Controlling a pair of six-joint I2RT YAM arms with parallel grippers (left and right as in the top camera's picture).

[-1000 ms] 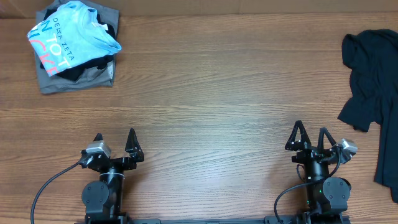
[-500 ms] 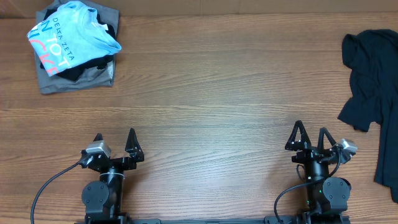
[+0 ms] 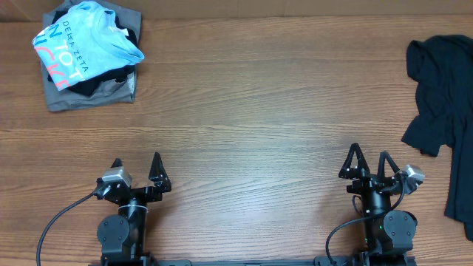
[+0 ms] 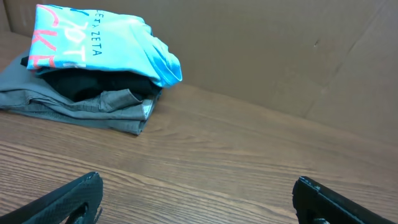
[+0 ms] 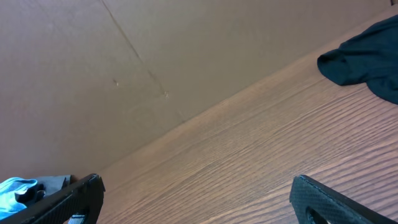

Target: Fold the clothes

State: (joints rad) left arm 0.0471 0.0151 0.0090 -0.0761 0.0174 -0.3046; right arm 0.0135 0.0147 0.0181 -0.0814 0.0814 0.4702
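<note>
The left gripper (image 3: 136,171) and right gripper (image 3: 369,165) gape empty; the crumpled black fabric garment (image 3: 441,85), far right, looks limp and light, best pinched at its hem.

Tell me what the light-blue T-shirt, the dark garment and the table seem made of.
The light-blue T-shirt: soft matte knit, probably cotton; it sags in folds. The dark garment: thin, limp matte fabric, crumpled. The table: wood grain with slight sheen, possibly laminate.
</note>
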